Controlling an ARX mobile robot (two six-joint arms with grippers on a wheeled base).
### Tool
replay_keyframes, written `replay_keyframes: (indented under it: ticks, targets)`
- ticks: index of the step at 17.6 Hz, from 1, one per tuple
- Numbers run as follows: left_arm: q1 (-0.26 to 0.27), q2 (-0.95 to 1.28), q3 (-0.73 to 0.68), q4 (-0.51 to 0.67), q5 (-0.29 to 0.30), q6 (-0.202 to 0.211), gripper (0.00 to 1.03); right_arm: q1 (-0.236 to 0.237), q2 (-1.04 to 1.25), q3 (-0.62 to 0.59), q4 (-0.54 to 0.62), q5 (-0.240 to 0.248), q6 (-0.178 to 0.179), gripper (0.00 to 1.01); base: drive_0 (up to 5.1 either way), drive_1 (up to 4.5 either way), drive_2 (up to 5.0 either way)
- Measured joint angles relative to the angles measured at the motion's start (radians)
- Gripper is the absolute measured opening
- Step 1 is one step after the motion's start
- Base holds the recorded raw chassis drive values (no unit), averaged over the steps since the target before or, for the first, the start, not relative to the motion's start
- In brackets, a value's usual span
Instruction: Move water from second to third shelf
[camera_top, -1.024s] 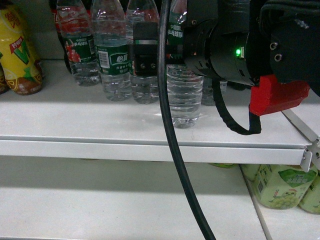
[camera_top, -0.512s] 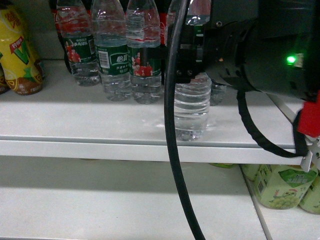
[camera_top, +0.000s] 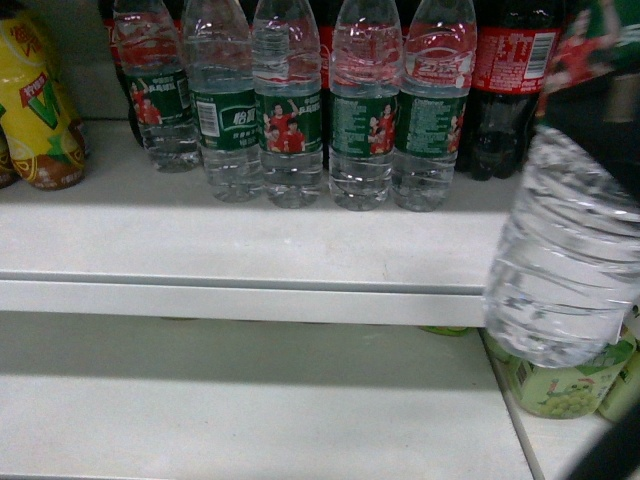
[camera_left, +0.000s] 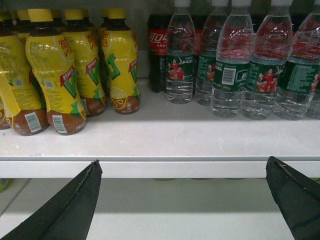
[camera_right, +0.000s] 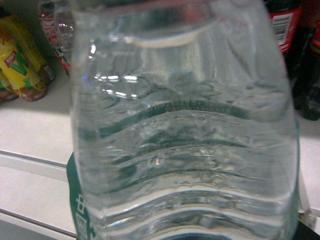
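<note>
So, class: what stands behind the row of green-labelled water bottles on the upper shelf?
Behind the row of water bottles stand dark cola bottles with red labels. One shows beside the row; the others are mostly covered, so their number is unclear.

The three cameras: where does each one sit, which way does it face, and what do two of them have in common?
Head: on the robot, facing the shelves; the lifted water fills the right side; no arm is clearly visible.
Left wrist: on the left arm, facing the shelf edge; both open fingers of the left tool show.
Right wrist: on the right arm, close behind the held water; no tool is visible.
Head and left wrist share the row of water bottles.
</note>
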Motion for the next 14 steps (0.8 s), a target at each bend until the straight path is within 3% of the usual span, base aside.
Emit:
replay_keyframes:
  ticks: [2, 7, 10, 13, 14]
  targets:
    - [0.0, 0.0, 0.0, 0.0, 0.0, 0.0, 0.98, -0.048, -0.155, -0.039, -0.091, -0.044, 0.007, 0.42, 0.0, 0.0, 0.0]
    - [0.0, 0.0, 0.0, 0.0, 0.0, 0.0, 0.98, -0.181, -0.469, -0.08, -0.288, -0.041, -0.027, 0.42, 0.0, 0.0, 0.0]
    - [0.0, 0.0, 0.0, 0.0, 0.0, 0.0, 0.98, -0.268, -0.56, -0.08, -0.408, -0.052, -0.014, 0.42, 0.0, 0.0, 0.0]
    - [0.0, 0.0, 0.0, 0.0, 0.0, 0.0, 0.98, -0.388, -0.61, -0.08, -0.481, -0.122, 0.009, 0.42, 0.0, 0.0, 0.0]
    - [0.0, 0.0, 0.0, 0.0, 0.0, 0.0, 0.98, -0.402, -0.626, -0.08, -0.496, -0.135, 0.015, 0.42, 0.0, 0.0, 0.0]
